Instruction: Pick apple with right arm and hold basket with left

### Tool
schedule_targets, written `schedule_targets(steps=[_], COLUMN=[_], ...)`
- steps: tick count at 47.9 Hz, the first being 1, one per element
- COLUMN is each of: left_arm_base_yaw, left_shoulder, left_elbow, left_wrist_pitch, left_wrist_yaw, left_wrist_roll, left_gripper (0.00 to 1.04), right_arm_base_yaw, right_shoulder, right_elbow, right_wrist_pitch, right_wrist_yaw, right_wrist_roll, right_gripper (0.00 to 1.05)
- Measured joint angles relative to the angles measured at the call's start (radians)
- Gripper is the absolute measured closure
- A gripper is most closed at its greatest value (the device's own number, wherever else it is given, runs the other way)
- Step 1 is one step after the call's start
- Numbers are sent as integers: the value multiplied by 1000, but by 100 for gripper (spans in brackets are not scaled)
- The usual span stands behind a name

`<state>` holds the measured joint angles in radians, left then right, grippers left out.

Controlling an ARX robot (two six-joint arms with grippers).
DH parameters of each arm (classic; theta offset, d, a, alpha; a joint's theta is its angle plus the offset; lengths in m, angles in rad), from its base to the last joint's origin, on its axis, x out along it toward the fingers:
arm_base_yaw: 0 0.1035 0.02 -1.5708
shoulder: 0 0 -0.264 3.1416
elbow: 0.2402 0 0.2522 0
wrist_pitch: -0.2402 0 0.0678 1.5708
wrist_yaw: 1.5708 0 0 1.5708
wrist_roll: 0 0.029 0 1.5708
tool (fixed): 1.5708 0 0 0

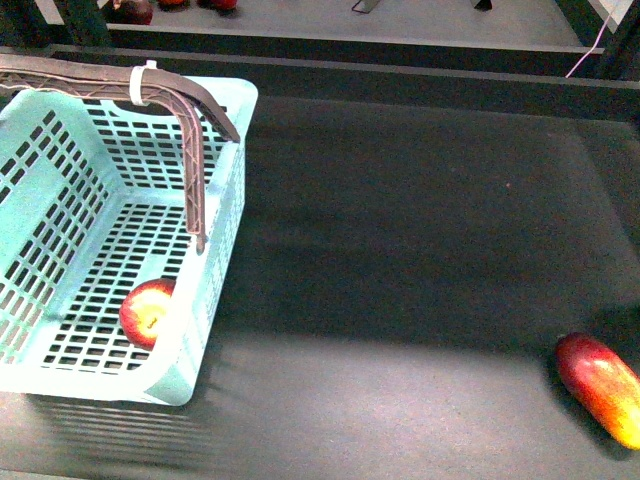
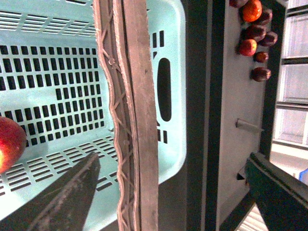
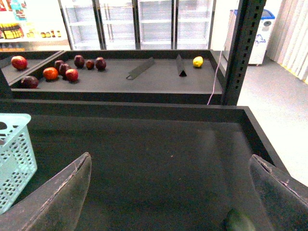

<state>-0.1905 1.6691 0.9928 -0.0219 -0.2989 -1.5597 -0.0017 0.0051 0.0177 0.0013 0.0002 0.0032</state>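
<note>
While red-yellow, the apple (image 1: 147,311) rests inside the basket (image 1: 190,375).

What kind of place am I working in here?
Probably a shop or a mock one: glass-door fridges behind, stocked shelves beside them, loose fruit on a dark display tray, and a shopping basket.

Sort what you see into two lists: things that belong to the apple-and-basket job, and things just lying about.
Belongs to the job:
- apple, already lying inside the basket
- basket, turquoise, with brown handles
- left claw, open, astride the basket's handles and end wall
- right claw, open and empty

Just lying about:
- elongated red-and-yellow fruit
- fruit on the far shelf
- lemon
</note>
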Motion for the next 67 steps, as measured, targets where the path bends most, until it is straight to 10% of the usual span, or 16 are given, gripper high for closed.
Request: schedule_targets(steps=[20,34,44,67], left_arm_base_yaw=[-88,1,56,186], left_shoulder=[-74,-249,-396,-732], left_elbow=[-5,-523,-705,-946], left_wrist_pitch=[-152,980,995,893], left_wrist_yaw=[-53,117,174,299], left_wrist_roll=[-18,1283,1516,1548], left_gripper=[8,61,102,101], right_arm_base_yaw=[0,0,0,0], right_shoulder=[0,0,0,0], right_elbow=[0,0,0,0], right_wrist_pitch=[0,0,0,0], right_wrist_yaw=[0,0,0,0], right_wrist_roll=[0,0,0,0], right_gripper=[9,9,9,9])
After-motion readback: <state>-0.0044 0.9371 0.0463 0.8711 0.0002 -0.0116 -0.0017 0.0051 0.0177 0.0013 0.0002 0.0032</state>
